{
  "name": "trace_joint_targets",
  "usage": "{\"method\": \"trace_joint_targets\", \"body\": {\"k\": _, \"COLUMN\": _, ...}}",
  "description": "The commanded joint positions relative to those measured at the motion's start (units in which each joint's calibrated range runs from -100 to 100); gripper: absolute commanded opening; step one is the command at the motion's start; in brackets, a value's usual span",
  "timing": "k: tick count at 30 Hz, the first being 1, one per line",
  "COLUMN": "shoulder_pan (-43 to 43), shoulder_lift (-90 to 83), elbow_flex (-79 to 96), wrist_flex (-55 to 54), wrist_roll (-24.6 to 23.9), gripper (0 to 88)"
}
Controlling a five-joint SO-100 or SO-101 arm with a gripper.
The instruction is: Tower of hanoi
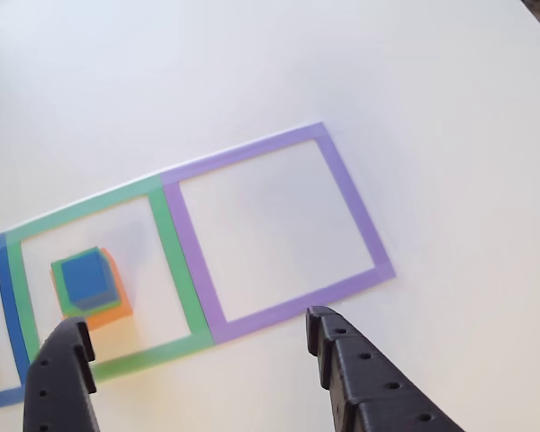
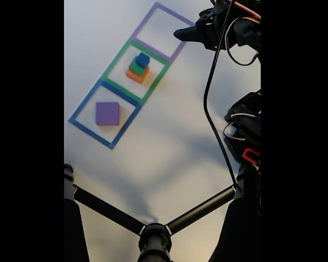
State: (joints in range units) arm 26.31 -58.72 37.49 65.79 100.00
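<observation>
Your gripper [image 1: 198, 342] hangs wide open and empty, since the purple block [image 2: 107, 113] sits alone, ready to move.

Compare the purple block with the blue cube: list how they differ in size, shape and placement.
The purple block is wide and flat; the blue cube is much smaller and cube-shaped. The purple block lies alone on the table inside the blue taped outline; the blue cube tops a stack, on the green block over the orange block, inside the green taped outline. Both are square in plan.
</observation>
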Motion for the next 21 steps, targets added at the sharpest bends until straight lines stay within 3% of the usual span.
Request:
{"method": "trace_joint_targets", "body": {"k": 1, "shoulder_pan": -1.0, "shoulder_lift": -4.3, "elbow_flex": 7.4, "wrist_flex": -8.0, "wrist_roll": 0.0, "gripper": 33.7}}
{"method": "trace_joint_targets", "body": {"k": 8, "shoulder_pan": -3.9, "shoulder_lift": -5.8, "elbow_flex": 25.0, "wrist_flex": -28.1, "wrist_roll": 0.0, "gripper": 36.7}}
{"method": "trace_joint_targets", "body": {"k": 21, "shoulder_pan": -7.8, "shoulder_lift": -4.3, "elbow_flex": 44.6, "wrist_flex": -54.1, "wrist_roll": 0.0, "gripper": 39.5}}
